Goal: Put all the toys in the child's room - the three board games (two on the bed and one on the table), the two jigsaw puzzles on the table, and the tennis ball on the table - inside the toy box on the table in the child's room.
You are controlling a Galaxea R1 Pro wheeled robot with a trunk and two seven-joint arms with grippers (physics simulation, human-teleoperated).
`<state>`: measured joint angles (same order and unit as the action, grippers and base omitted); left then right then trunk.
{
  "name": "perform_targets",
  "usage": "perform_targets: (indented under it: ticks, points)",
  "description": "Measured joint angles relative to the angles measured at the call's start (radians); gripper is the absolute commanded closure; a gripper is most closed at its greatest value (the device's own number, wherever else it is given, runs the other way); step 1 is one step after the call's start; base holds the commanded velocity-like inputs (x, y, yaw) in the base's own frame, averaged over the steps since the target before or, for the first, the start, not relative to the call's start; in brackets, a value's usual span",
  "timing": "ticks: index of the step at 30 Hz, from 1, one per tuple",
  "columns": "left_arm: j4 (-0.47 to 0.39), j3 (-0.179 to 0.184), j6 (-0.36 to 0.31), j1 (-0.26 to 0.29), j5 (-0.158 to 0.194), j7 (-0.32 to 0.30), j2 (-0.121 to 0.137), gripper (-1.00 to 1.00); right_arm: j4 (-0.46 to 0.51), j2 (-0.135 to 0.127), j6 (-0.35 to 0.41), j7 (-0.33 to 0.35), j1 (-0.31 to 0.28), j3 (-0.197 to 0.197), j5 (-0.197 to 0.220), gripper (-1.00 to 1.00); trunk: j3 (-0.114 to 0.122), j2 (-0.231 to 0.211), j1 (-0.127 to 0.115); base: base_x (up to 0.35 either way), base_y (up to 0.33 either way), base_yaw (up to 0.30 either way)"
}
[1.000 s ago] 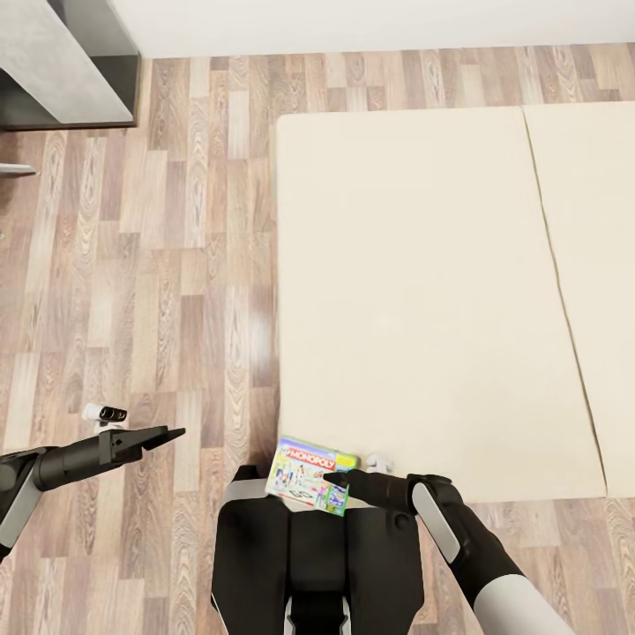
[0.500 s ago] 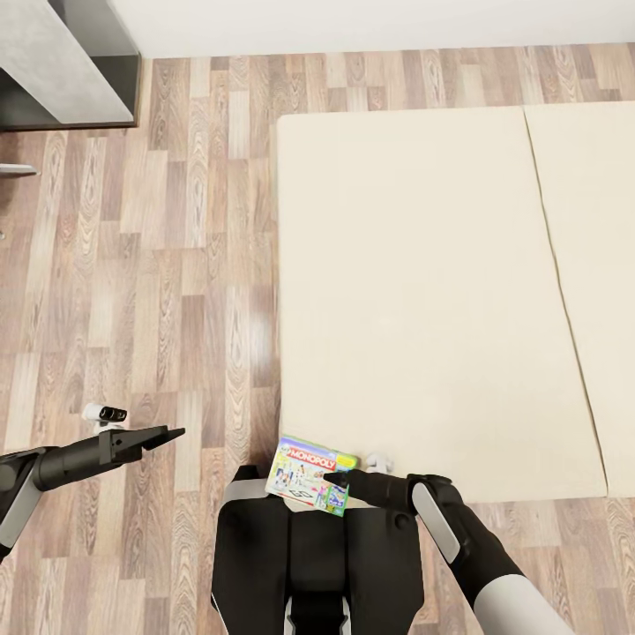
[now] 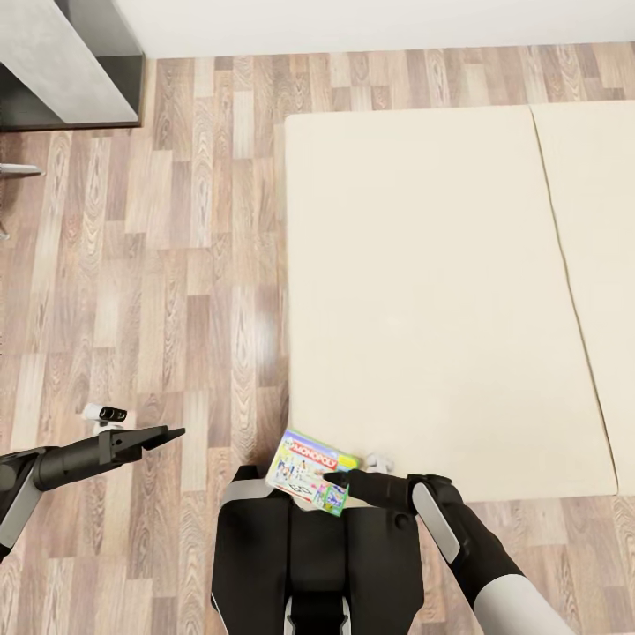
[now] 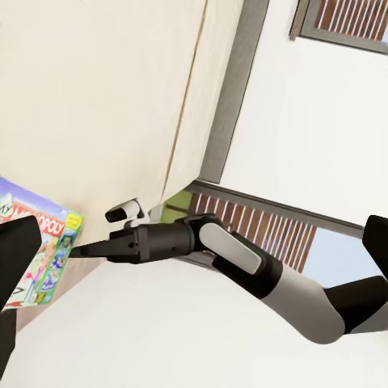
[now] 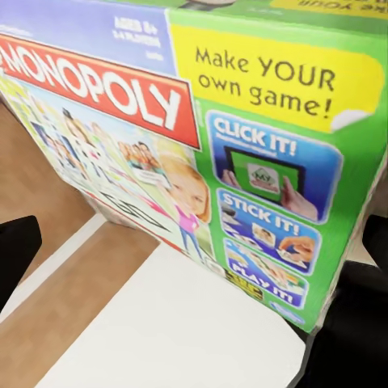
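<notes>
My right gripper is shut on a Monopoly board game, a green, blue and white carton held tilted above my trunk, just off the bed's near left corner. The right wrist view shows the carton's printed face close up between the dark fingers. The carton also shows at the tip of the right arm in the left wrist view. My left gripper hangs open and empty over the floor to the left. The cream bed has a bare top. The toy box, jigsaw puzzles and tennis ball are out of view.
A corner of the grey table with its dark lower section sits at the far left by the white wall. Wood-plank floor runs between it and the bed. A thin grey piece pokes in at the left edge.
The whole view has shifted a little, so the bed sits slightly further right. The carton looks tilted a touch more in the right gripper. Both arms keep their places in the picture.
</notes>
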<state>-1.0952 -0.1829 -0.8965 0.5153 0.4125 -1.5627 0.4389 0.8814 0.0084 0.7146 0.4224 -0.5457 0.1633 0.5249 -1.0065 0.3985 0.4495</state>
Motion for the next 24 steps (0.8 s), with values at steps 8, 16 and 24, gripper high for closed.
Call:
perform_targets:
  ticks: [8,16,24]
  points:
    - [0.000,0.000,0.000,0.000,0.000,0.001,0.000,-1.00,0.000,0.000,0.000,0.000,0.000,0.000,0.000,-1.00,0.000,0.000,0.000,-0.018,0.036,0.000]
    - [0.000,0.000,0.000,0.000,0.000,0.002,0.000,-1.00,0.000,0.001,0.000,0.000,0.000,0.000,0.000,-1.00,0.000,0.000,0.000,-0.015,0.056,0.000]
    - [0.000,0.000,0.000,0.000,0.000,0.001,0.000,-1.00,0.000,0.001,0.000,0.000,0.000,0.000,0.000,-1.00,0.000,0.000,0.000,0.000,0.045,0.000]
